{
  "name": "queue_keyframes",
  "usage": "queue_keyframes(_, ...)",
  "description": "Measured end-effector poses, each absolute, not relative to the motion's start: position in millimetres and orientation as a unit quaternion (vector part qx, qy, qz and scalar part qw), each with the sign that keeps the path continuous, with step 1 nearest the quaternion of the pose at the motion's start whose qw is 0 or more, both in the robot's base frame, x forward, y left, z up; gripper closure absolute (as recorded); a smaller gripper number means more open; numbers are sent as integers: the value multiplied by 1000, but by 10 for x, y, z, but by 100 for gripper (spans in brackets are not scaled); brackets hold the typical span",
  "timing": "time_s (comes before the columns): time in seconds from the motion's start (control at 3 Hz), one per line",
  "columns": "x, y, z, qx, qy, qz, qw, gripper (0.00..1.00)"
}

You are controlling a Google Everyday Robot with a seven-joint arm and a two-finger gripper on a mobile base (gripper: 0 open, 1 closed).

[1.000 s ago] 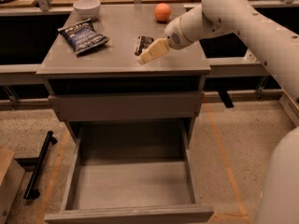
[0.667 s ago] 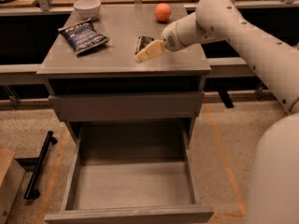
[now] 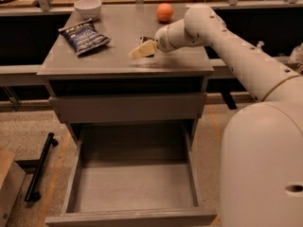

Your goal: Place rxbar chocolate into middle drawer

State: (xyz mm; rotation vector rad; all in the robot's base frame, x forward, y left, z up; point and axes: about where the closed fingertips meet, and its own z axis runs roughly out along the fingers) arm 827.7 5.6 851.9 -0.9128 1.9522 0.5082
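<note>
The hand [image 3: 142, 50] sits near the counter's [image 3: 118, 63] front edge, right beside the snack bar [image 3: 144, 39]; I cannot tell its grip.

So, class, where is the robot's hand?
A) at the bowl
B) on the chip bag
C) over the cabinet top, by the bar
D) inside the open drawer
C: the hand is low over the cabinet top, beside the bar, not in the drawer.

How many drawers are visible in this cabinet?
2. One shut drawer sits just under the cabinet top; the middle drawer below it is pulled out open. The hand is over the cabinet top, away from both.
</note>
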Motion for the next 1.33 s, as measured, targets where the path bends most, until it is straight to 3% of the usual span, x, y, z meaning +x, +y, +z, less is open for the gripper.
queue_keyframes(0.33, 8517, 205, 8437, -361, 787, 216, 452, 0)
queue_keyframes(0.67, 8621, 324, 8331, -361, 787, 223, 448, 18)
queue_keyframes(1.33, 8626, 343, 8291, -359, 790, 223, 443, 64)
